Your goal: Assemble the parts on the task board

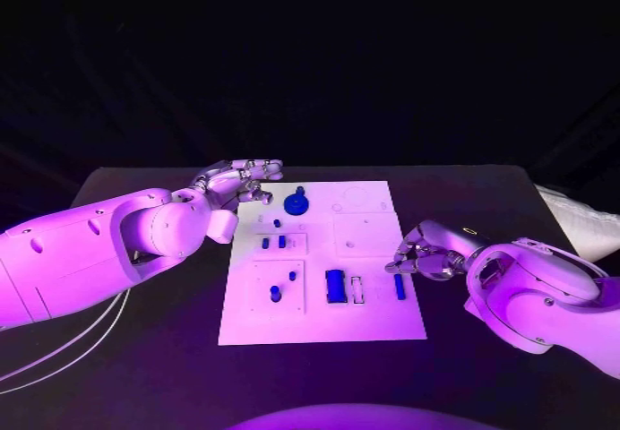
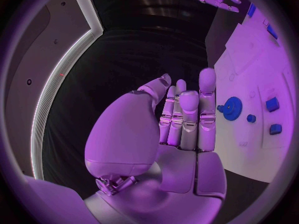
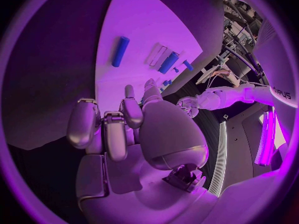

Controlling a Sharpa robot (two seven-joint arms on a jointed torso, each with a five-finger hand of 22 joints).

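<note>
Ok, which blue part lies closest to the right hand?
The slim blue bar at the board's right edge, just beside the right hand; the other pieces sit further left.

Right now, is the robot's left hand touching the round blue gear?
Apart. In the left wrist view the left hand is held up with fingers straight, and bare white task board shows between its fingers and the round blue gear.
</note>
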